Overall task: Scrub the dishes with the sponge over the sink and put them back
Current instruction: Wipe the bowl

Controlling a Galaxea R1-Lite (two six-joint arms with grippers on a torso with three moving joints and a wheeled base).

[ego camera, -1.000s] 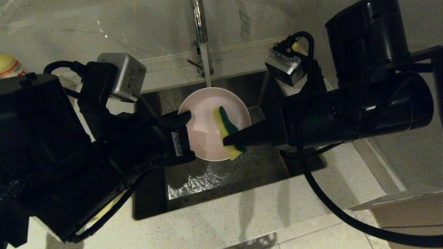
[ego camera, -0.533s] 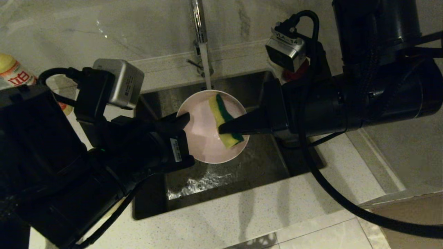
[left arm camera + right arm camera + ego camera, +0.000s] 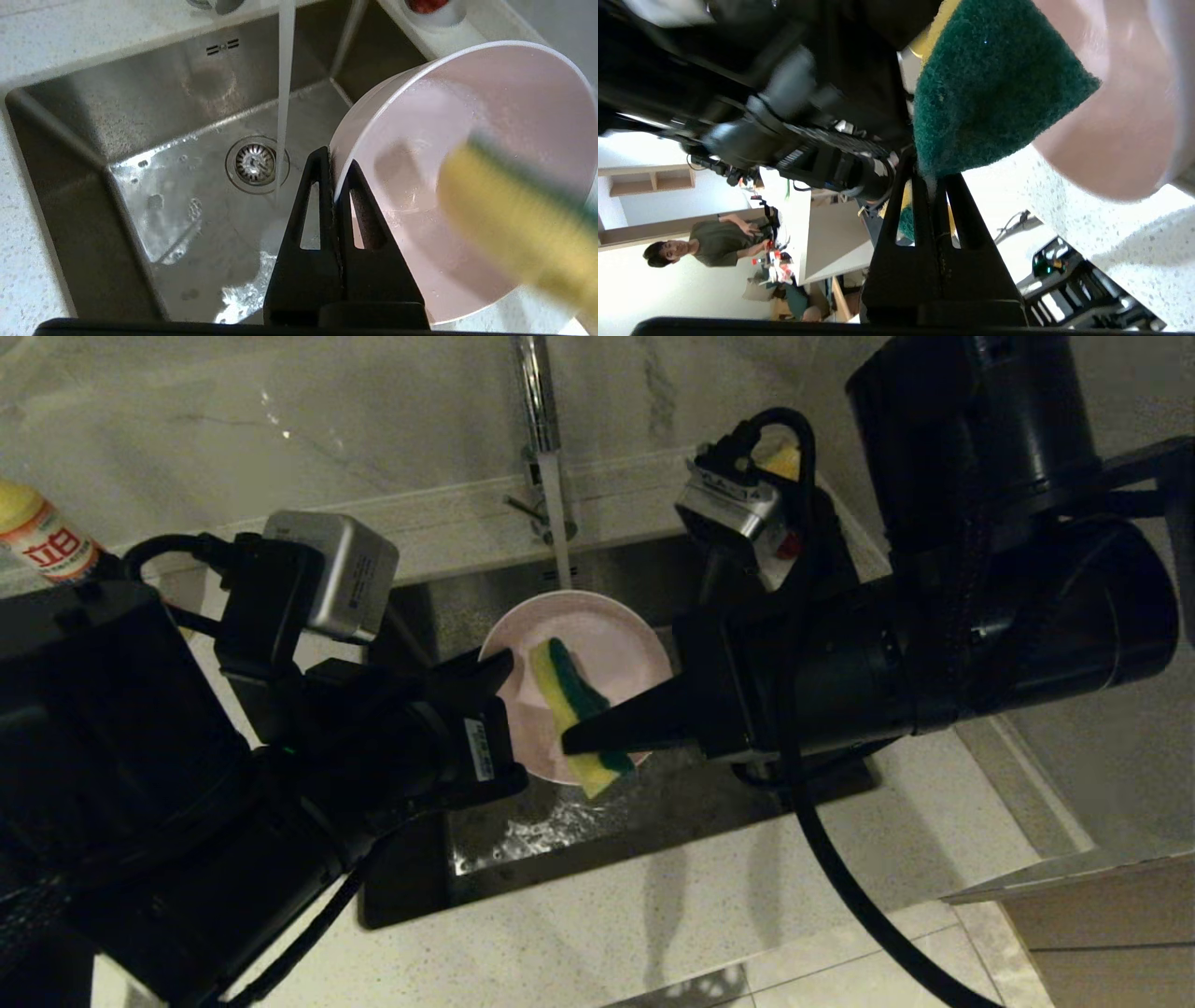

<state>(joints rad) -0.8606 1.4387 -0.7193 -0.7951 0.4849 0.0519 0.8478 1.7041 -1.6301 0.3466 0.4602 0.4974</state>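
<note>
While water runs past the pink bowl (image 3: 597, 644), tilted above the sink (image 3: 653, 803): keep left jaws (image 3: 334, 186) clenched on the rim, hold right jaws (image 3: 571, 742) clamped on the sponge (image 3: 569, 709), press its green face flat, sweep the whole inner wall, avoid prying the rim loose.

One pink bowl (image 3: 597, 644), its rim between the left gripper's (image 3: 504, 663) jaws. One sponge (image 3: 569, 709) between the right gripper's (image 3: 571, 739) jaws. One sink (image 3: 140, 140) with one drain strainer (image 3: 254, 162). One bottle (image 3: 42, 537). Two grippers.
</note>
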